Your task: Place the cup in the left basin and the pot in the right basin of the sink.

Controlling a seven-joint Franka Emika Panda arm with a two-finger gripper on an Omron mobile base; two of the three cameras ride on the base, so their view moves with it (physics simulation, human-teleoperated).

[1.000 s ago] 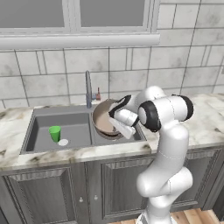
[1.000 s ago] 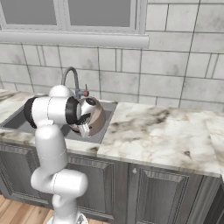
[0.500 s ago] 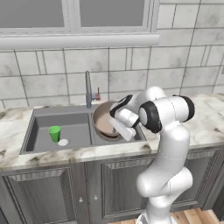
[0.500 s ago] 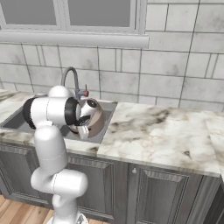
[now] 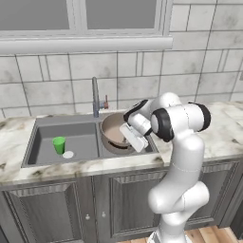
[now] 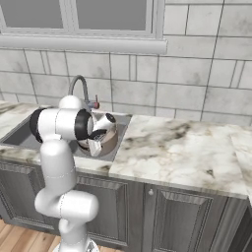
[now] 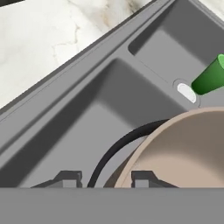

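Pot, released by end effector (image 5: 127,136), in right basin (image 5: 148,143); cup (image 5: 59,145) already in left basin (image 5: 80,141), frame centre-left.

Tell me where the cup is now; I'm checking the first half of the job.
The cup stands upright in the left basin of the sink, beside the round pale drain, across the divider from the pot.
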